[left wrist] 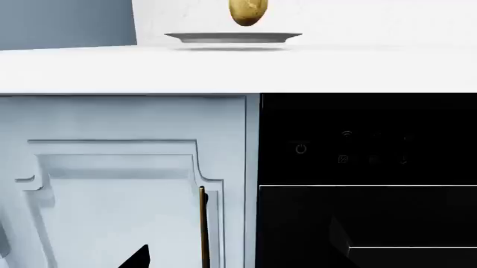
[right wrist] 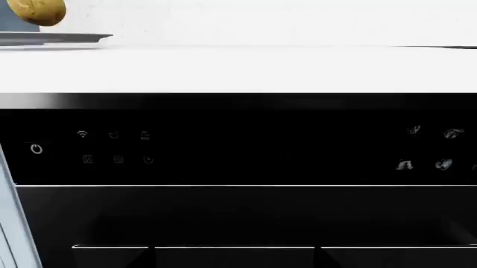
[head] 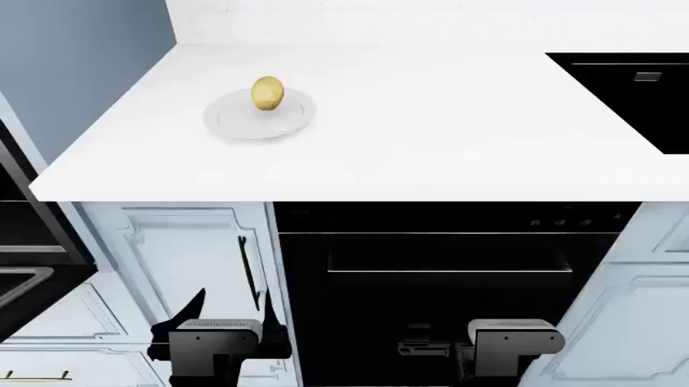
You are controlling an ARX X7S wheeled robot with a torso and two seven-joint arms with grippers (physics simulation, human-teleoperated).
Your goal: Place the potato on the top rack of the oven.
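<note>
The yellow-tan potato (head: 268, 93) stands on a round white plate (head: 231, 121) on the white counter, left of centre; it also shows in the left wrist view (left wrist: 248, 12) and the right wrist view (right wrist: 39, 11). The black oven (head: 447, 266) sits under the counter with its glass door shut and its bar handle (head: 449, 271) across the front. The top rack is hidden behind the door. My left gripper (head: 231, 308) is open and empty, low in front of the cabinet door beside the oven. My right gripper (head: 515, 313) is open and empty, low in front of the oven door (right wrist: 238, 218).
A black cooktop (head: 635, 89) is set into the counter at the right. A pale blue cabinet door (left wrist: 111, 184) with a thin vertical handle (left wrist: 203, 223) stands left of the oven. A dark appliance (head: 22, 242) juts in at the far left.
</note>
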